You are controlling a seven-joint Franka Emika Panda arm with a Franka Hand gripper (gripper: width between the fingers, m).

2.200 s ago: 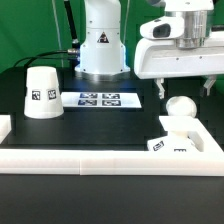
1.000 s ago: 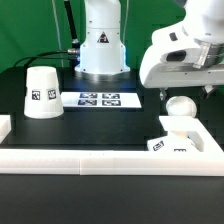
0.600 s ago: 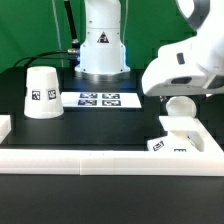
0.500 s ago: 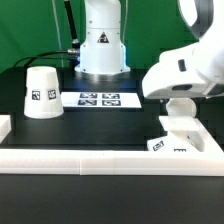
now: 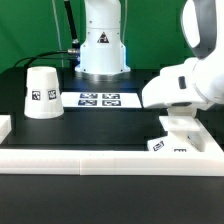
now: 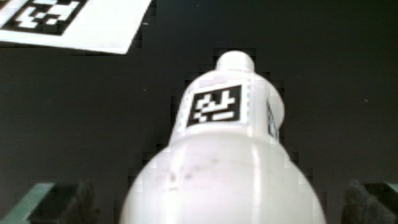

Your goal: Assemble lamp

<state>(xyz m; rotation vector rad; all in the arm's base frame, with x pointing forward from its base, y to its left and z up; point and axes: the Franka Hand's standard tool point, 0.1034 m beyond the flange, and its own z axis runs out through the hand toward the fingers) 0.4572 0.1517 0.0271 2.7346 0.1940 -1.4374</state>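
Note:
The white bulb (image 6: 222,160) fills the wrist view. Its wide round end is nearest the camera and its tagged neck (image 6: 219,105) points away. My gripper (image 6: 214,205) is open, with one dark finger (image 6: 50,200) on each side of the round end and a gap at both. In the exterior view my gripper (image 5: 180,100) hides the bulb's ball; only the white lower part (image 5: 176,124) shows. The tagged base (image 5: 161,146) lies just in front of it. The cone shade (image 5: 42,92) stands at the exterior view's left.
The marker board (image 5: 98,99) lies in front of the arm's pedestal (image 5: 101,45); its corner shows in the wrist view (image 6: 63,22). A long white rim bar (image 5: 100,158) runs along the front, with a short piece at the left (image 5: 4,126).
My gripper has come down over the bulb, and now covers its ball. The shade, base and marker board have not moved.

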